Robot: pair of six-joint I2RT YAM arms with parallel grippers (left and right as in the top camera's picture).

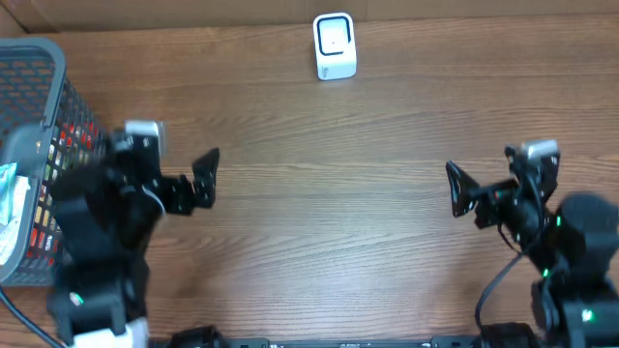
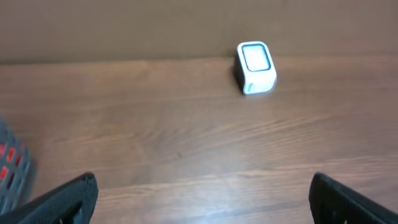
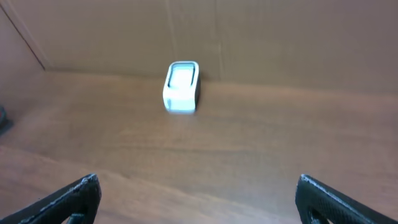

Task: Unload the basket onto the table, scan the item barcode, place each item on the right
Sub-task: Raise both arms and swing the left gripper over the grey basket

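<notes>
Left tool (image 1: 206,180), right tool (image 1: 460,190) spread wide; scanner (image 1: 335,45) beyond.

Left gripper (image 2: 203,185): jaws spread wide, nothing between them. Only the dark fingers (image 2: 65,202) are visible, one at each lower corner.
White scanner (image 2: 255,67): well ahead of gripper, slightly right of its midline, resting on wooden table (image 2: 155,130); pale face with blue rim.
Brown backdrop (image 2: 124,28): just beyond scanner, meeting table's far edge.
Grey mesh basket (image 2: 12,168): left of left finger, partly cut off; red patches show through mesh, contents unclear.
</notes>
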